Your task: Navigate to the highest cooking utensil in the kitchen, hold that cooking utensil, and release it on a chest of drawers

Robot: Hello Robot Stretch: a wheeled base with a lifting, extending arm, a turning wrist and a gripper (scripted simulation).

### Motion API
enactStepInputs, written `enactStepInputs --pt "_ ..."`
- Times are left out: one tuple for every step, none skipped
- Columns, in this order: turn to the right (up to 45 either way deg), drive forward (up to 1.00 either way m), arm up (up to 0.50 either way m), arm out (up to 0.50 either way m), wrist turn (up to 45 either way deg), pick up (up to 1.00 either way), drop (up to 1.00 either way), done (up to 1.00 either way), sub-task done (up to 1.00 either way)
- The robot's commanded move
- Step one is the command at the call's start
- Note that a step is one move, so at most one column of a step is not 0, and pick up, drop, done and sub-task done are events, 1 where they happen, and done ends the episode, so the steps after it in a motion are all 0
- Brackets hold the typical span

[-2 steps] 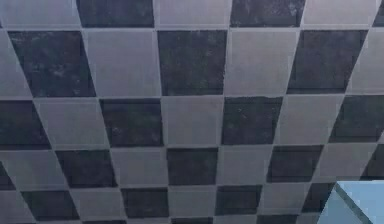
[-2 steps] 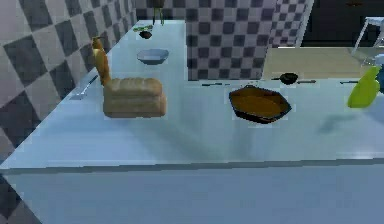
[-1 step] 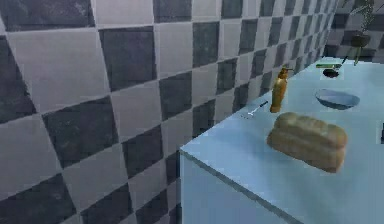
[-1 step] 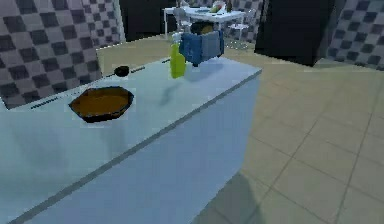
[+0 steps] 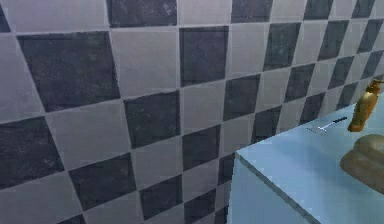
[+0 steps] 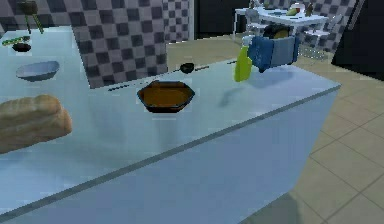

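Facing a checkered grey tile wall (image 5: 150, 100), with a corner of the pale blue bench (image 5: 290, 185) at the forward view's lower right.

On that bench corner:
- orange-brown bottle (image 5: 368, 105), upright, toward the bench's far end
- rounded brown thing (image 5: 366, 162), nearer than the bottle and cut by the frame edge
- thin stick-like thing (image 5: 333, 123), lying flat on the bench top close to the wall-side edge, apart from both

Arm side view, along the same bench:
- brown bowl (image 6: 166, 97), mid-bench and upright
- bread loaf (image 6: 30, 122), on the bench at the near left
- shallow grey dish (image 6: 38, 70), farther out on the bench than the loaf
- green-and-dark item (image 6: 18, 45) and a dark item (image 6: 28, 12), past the dish at the bench's far left; too small to name
- small dark blob (image 6: 187, 68) with a thin handle-like line, lying at the bench's far edge, near the bowl but apart from it
- yellow-green bottle (image 6: 243, 65), at the bench's far right corner
- blue blocky thing (image 6: 268, 52), just beside the yellow-green bottle; cannot tell whether on the bench or beyond it

Beyond the bench: tan tiled floor (image 6: 350, 130) and a white stand (image 6: 300, 22) loaded with small items.

Cooking utensil: cannot tell for sure which item. Only the stick-like thing and the handled dark blob look the part, and both lie on the bench top.

Gripper state and load: cannot tell.
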Motion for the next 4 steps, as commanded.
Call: enactStepInputs --pt "0.0 0.0 0.5 0.0 0.0 0.0 0.0 0.0 0.0" --pt "0.0 0.0 0.38 0.0 0.0 0.0 0.0 0.0 0.0" --pt "0.0 0.0 0.0 0.42 0.0 0.0 0.0 0.0 0.0" --pt "0.0 0.0 0.0 0.0 45.0 0.0 0.0 0.0 0.0"
